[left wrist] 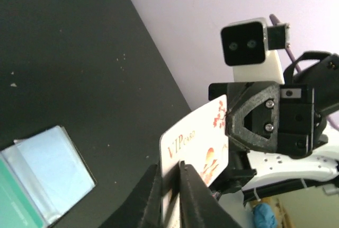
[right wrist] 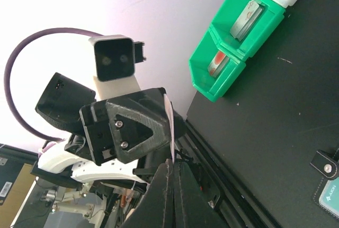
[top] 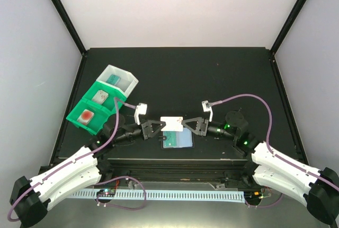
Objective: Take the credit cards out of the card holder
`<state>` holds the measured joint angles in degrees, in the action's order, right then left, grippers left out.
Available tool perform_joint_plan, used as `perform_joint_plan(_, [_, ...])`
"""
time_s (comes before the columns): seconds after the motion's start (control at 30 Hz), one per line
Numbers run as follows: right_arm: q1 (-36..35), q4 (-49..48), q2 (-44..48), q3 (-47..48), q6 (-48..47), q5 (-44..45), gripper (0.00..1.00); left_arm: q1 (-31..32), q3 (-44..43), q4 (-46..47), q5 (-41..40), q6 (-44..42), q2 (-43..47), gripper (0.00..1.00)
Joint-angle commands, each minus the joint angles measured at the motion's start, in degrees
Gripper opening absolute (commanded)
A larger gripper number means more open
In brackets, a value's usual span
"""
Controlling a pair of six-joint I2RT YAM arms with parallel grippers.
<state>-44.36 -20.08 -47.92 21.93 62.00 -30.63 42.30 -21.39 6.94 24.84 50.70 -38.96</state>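
VIP card (top: 171, 123) above the card holder (top: 177, 140): likely light, stiff, slick. Left hand (top: 160, 127) and right hand (top: 183, 124) each pinch one end.

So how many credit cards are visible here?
5. A white card gripped between the left gripper and right gripper; a teal card in the card holder; in the bins, a second teal card, a grey card and a red-marked card. The holder may hide more.
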Motion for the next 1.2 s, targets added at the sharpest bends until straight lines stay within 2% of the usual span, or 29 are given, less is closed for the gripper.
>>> perform_joint_plan(0.0, [-0.20,-1.54,0.79,-0.85,-0.29,0.49,0.01,-0.60,-1.38,0.19,0.25,0.60,1.14,0.03])
perform_joint_plan(0.17, [-0.20,0.61,1.75,-1.01,-0.36,3.00,0.10,-0.64,-0.54,0.11,-1.33,0.50,2.53,0.02])
perform_joint_plan(0.3, [-0.18,2.19,2.28,-0.93,-1.41,4.37,0.24,-0.73,-0.06,-2.02,-4.53,-0.88,4.59,0.02])
perform_joint_plan(0.5, [-0.19,5.36,2.45,-0.93,-3.99,4.79,0.59,-0.95,0.12,-6.38,-11.44,-1.10,7.55,0.01])
perform_joint_plan(0.63, [-0.20,8.13,3.04,-0.45,-5.96,5.19,0.81,-1.24,-0.86,-11.88,-19.87,-2.55,9.50,0.02])
perform_joint_plan(0.77, [-0.20,11.27,4.07,0.34,-7.90,6.20,0.97,-1.95,-1.95,-17.73,-29.28,-4.65,11.28,0.02])
perform_joint_plan(0.8, [-0.16,11.99,4.35,0.49,-8.30,6.30,0.99,-2.31,-2.32,-18.88,-31.18,-5.13,11.59,0.01])
perform_joint_plan(0.93, [-0.18,15.22,4.57,1.66,-10.36,6.52,1.00,-4.62,-4.49,-21.41,-36.27,-7.94,11.53,0.01])
perform_joint_plan(1.17, [-0.20,17.68,5.11,2.06,-13.01,5.66,1.00,-12.98,-10.84,-24.90,-37.06,-11.51,5.67,0.02])
